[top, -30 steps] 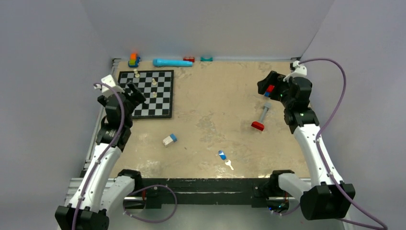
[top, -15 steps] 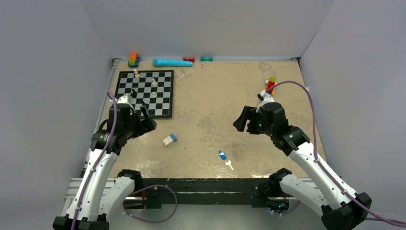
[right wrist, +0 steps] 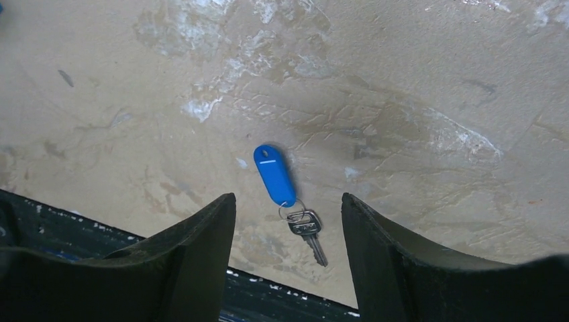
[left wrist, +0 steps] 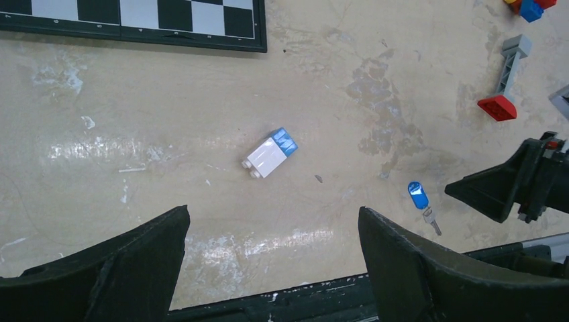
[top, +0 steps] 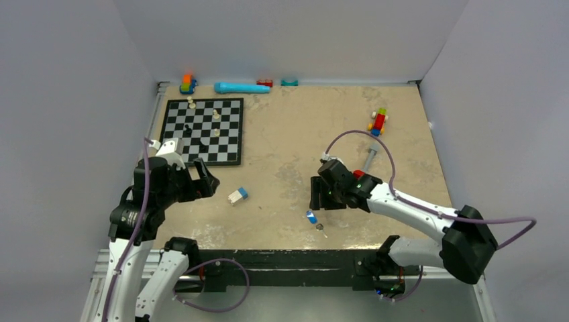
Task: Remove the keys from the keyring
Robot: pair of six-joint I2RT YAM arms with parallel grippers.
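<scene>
Blue key (right wrist: 274, 174) tag: flat on the tan table (right wrist: 416, 80), close to its near edge.
Silver key (right wrist: 310, 235): just beside the blue tag on the edge side, smaller and pale.
Keyring (right wrist: 288, 209): thin wire loop between them, the key and the tag on it.
Right gripper (right wrist: 287, 201): fingers part open, nothing held. It hangs over the keys, which sit in the gap in the wrist view. No contact visible.
Left gripper (left wrist: 273, 215): fingers spread, nothing held, above bare table near the white-and-blue block (left wrist: 270, 153).
Block: on its side, well apart from the keys, to their left.
Chessboard (top: 204, 131): far left of the table, a few pieces standing on it.
</scene>
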